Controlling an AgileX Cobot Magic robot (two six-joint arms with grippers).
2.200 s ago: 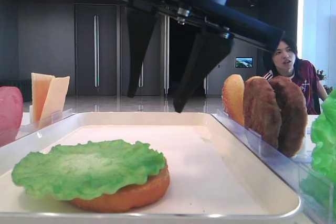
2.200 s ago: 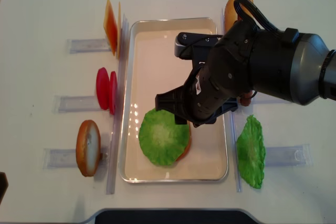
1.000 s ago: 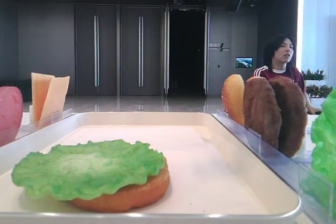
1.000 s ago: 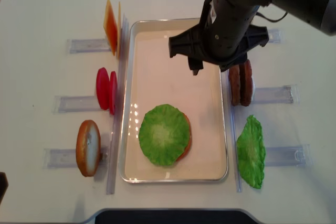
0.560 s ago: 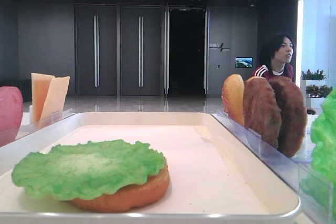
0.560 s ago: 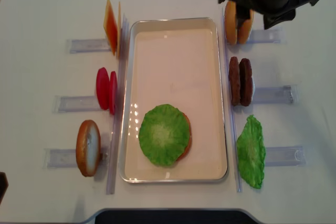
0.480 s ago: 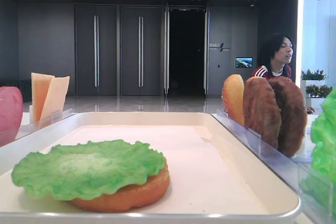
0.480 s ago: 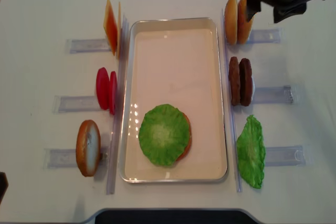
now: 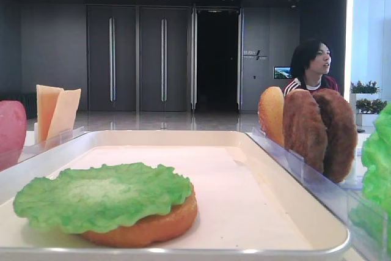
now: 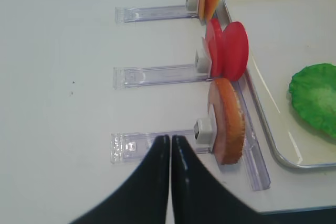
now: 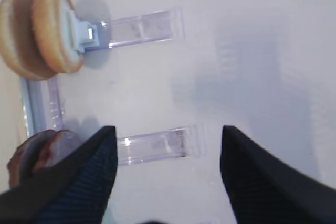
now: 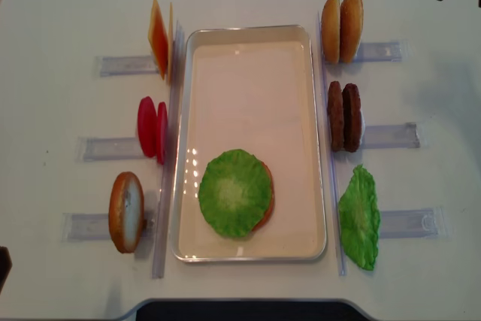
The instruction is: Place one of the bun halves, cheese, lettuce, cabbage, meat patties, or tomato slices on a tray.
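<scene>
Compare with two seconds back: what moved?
The right gripper, open and empty, pulled back from above the white rectangular tray to the table's far right corner. The frilly green lettuce on the golden-brown bun half and the racked food stayed put.

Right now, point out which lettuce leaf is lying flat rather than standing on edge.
The lettuce leaf in the tray, lying flat on top of a bun half. The other leaf stands on edge beside the tray's right rim.

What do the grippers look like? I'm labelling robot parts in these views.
Both are black. The right gripper has two broad fingers with a fine ribbed texture. The left gripper has two glossy, smooth fingers that taper to slim tips. No cables or markings show.
</scene>
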